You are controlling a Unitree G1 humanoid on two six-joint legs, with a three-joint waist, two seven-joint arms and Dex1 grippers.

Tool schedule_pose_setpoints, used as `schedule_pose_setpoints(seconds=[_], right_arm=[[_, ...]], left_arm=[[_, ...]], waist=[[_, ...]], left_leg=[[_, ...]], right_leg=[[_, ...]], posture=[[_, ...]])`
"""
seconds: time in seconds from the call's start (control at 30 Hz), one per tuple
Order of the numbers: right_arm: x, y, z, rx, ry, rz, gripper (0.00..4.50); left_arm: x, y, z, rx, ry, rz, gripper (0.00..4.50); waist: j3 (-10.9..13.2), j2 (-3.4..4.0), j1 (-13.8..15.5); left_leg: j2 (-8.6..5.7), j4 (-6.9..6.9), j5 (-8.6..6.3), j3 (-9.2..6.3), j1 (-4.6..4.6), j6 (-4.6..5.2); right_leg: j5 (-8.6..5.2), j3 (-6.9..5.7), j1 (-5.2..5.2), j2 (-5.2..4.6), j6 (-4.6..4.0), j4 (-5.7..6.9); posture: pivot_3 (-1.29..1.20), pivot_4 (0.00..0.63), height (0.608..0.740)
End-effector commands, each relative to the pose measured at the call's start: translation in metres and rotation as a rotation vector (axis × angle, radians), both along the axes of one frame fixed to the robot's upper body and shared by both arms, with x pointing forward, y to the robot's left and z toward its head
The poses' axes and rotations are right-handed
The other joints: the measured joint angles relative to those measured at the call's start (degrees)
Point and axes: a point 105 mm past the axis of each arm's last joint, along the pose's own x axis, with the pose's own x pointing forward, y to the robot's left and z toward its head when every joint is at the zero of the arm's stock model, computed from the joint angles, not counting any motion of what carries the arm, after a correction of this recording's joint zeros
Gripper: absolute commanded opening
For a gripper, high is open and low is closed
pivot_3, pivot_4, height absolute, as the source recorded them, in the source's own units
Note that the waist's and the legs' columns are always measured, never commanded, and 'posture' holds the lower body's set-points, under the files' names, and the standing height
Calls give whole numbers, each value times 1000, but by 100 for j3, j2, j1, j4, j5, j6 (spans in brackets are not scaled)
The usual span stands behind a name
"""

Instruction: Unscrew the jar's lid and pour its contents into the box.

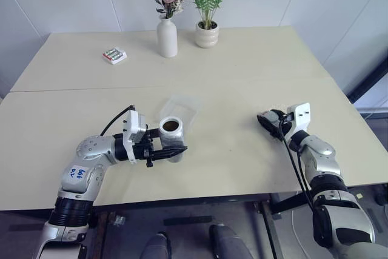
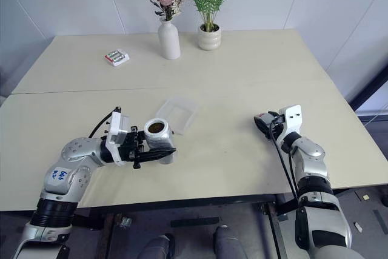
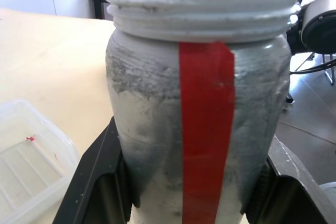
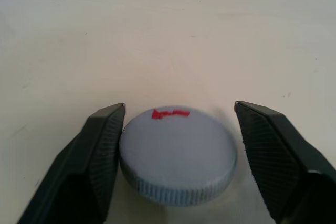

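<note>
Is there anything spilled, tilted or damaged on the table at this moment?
Nothing stands out. The jar is upright and open in the left hand, the lid lies flat on the table between the right hand's open fingers, and no spill shows.

One jar (image 1: 171,133), one lid (image 4: 177,153), one box (image 1: 180,109), one vase (image 1: 167,37), one potted plant (image 1: 207,33), one battery pack (image 1: 114,56).

The jar (image 1: 171,135) is held near and left above the table (image 1: 242,59), the box (image 1: 180,110) just behind it. The lid (image 4: 177,153) lies far right of both; a vase (image 1: 167,37), potted plant (image 1: 207,28) and battery pack (image 1: 114,56) sit at the far side.
</note>
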Motion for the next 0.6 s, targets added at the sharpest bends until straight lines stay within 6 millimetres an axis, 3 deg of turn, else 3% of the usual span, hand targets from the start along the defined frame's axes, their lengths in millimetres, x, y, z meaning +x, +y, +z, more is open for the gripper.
schedule_pose_setpoints(seconds=[0.03,0.2,0.4,0.6], right_arm=[[-1,-3,14,12,-45,16,4477],[-13,5,62,-2,-154,154,4477],[-48,62,111,-137,-180,511,4477],[-61,118,114,-196,-129,732,4477]], left_arm=[[-4,1,17,-34,-50,0,2091],[-1,9,29,-59,-43,53,2091],[11,30,57,-72,-57,160,2091],[41,55,77,21,-114,296,2091]], waist=[[0,0,-2],[1,1,-2],[1,1,-5],[1,0,8]], left_leg=[[0,-1,0,1,6,0],[1,-3,0,6,10,0],[8,-3,-2,3,12,-2],[18,-2,-2,3,17,-4]], right_leg=[[0,1,4,0,0,0],[0,9,2,4,0,4],[0,9,3,14,1,6],[-4,14,3,31,-7,3]], posture=[[0,150,740],[0,150,740],[0,150,740],[0,150,740]])
